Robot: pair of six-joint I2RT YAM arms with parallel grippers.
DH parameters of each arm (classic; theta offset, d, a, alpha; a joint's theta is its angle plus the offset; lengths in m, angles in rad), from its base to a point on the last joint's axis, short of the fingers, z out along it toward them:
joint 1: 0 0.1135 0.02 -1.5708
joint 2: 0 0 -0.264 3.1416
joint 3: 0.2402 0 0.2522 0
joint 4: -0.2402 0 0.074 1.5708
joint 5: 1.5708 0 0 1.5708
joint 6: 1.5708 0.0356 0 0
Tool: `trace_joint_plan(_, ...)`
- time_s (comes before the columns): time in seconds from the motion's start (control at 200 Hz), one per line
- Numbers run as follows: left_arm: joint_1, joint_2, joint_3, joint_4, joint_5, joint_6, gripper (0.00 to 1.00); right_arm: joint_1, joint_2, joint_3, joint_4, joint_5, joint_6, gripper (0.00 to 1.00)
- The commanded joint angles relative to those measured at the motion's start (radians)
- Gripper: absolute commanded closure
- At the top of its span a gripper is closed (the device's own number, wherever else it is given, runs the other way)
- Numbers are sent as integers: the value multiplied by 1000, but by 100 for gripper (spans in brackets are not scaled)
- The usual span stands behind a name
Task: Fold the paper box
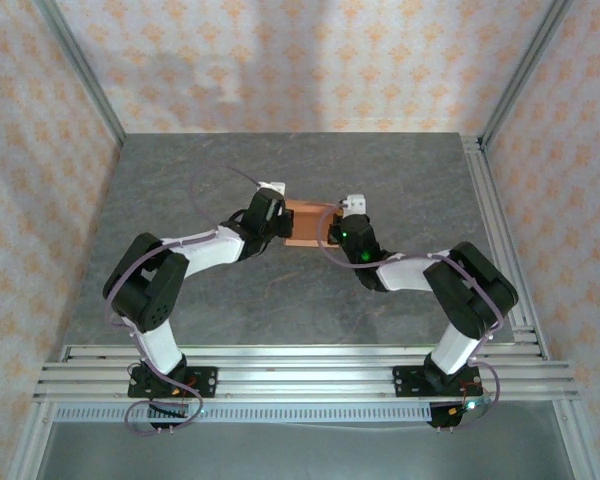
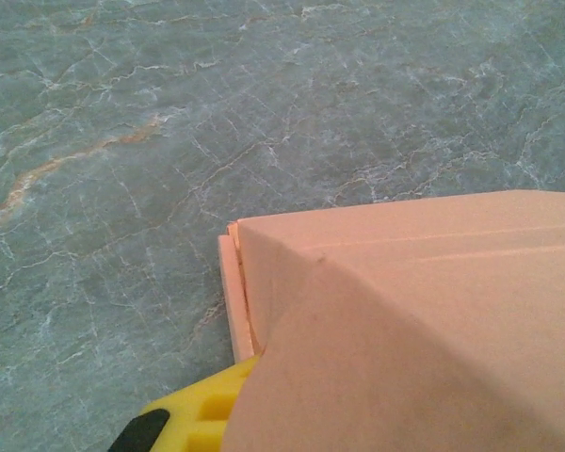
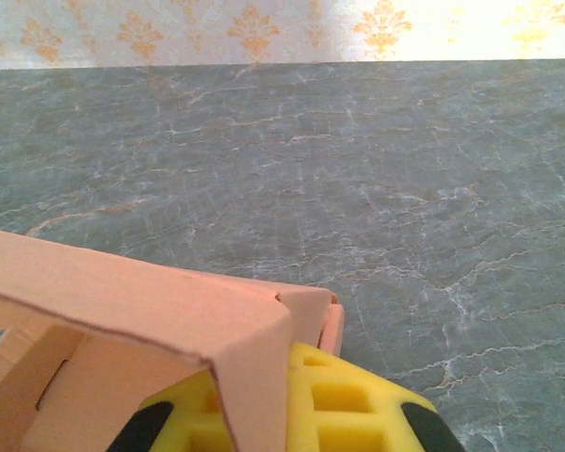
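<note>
One paper box (image 1: 305, 222) counted: salmon-orange card, partly folded up into a hollow shape. Two grippers counted, left gripper (image 1: 281, 220) and right gripper (image 1: 333, 230), one on each arm. One grey marbled table (image 1: 180, 200) beneath it all.

From above: lying near the middle of the table, squarely between the two grippers and touching both, with the left gripper at its left end and the right gripper at its right end. Hard to tell whether resting on the surface or held just off it.

From the left wrist: pressed right up over the gripper and covering most of it, with a folded corner and a doubled card edge pointing out toward the marble. Left yellow finger (image 2: 202, 419) peeking out below the card's lower-left edge (black tip at its end). Closed, pinching the card.

From the right wrist: standing open like a shallow tent on the left, inner panels visible through the gap, with its near edge running straight down onto the closed jaws. Right yellow fingers (image 3: 344, 400) pressed together, pads with square recesses, dark tips at either side. Closed likewise on the card, gripping the right end.
</note>
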Motion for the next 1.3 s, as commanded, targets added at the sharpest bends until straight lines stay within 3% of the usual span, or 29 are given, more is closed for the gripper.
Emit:
trace_joint_plan(0.0,-24,-15,-57,6,-20,-23,100,34,13,-26,94,-42,-17,100)
trace_joint_plan(0.285,-37,7,-131,71,-42,-14,100,80,63,-98,212,12,-15,98)
trace_joint_plan(0.455,-42,-2,-170,92,-67,-21,100,93,58,-115,251,-3,-7,91)
trace_joint_plan(0.511,-43,-5,-177,91,-80,-16,100,93,49,-128,274,-4,0,84)
trace_joint_plan(0.651,-51,-18,-178,56,-153,11,100,93,1,-179,327,-15,10,44)
trace_joint_plan(0.841,-55,-21,-170,36,-187,43,100,93,-119,-291,353,-57,28,17)
trace_joint_plan(1.101,-59,-31,-171,37,-175,47,100,93,-471,-290,-1,-75,53,8)
trace_joint_plan(1.201,-61,-37,-176,43,-172,52,98,93,-564,-174,-228,10,95,8)
trace_joint_plan(1.296,-62,-42,-172,35,-163,58,95,79,-547,-25,-431,98,186,13)
